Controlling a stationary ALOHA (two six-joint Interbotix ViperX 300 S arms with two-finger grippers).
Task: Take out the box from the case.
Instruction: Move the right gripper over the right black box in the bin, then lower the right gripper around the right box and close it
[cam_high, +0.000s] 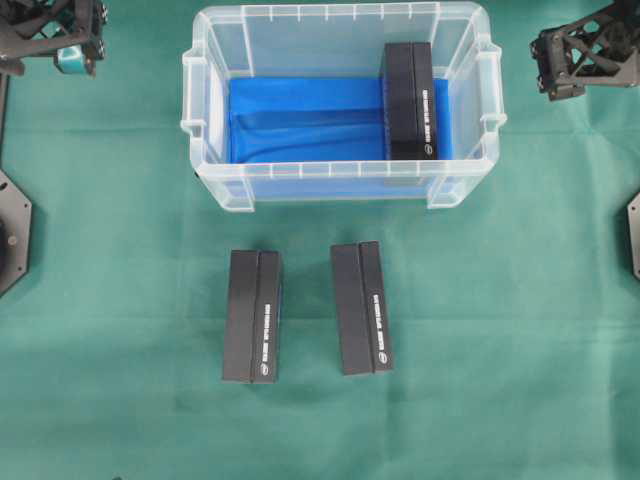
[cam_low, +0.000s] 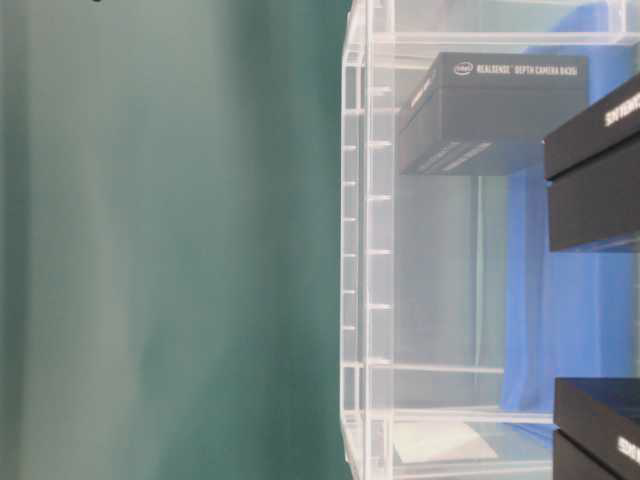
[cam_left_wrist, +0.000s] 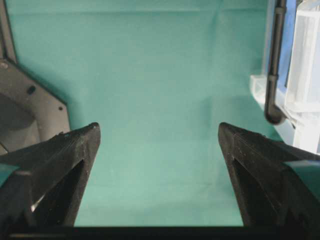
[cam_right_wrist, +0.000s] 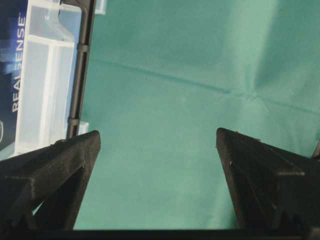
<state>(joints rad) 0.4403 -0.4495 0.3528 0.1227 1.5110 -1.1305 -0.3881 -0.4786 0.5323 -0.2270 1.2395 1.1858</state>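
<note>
At 12 o'clock on counter (cam_high: 100, 300): case (cam_high: 340, 185), clear, blue-lined. Box (cam_high: 410, 100) inside at 3 o'clock end, against right wall, standing on its long narrow side; likely last one to extract. Two matching boxes (cam_high: 252, 315) (cam_high: 361, 307) on cloth at 6 o'clock, just outside front wall, side by side, apart. Left hand (cam_left_wrist: 157, 137) at 10 o'clock, right hand (cam_right_wrist: 157, 140) at 2 o'clock, both wide, empty, flanking case clear of rim, presumably leaving access open.
</note>
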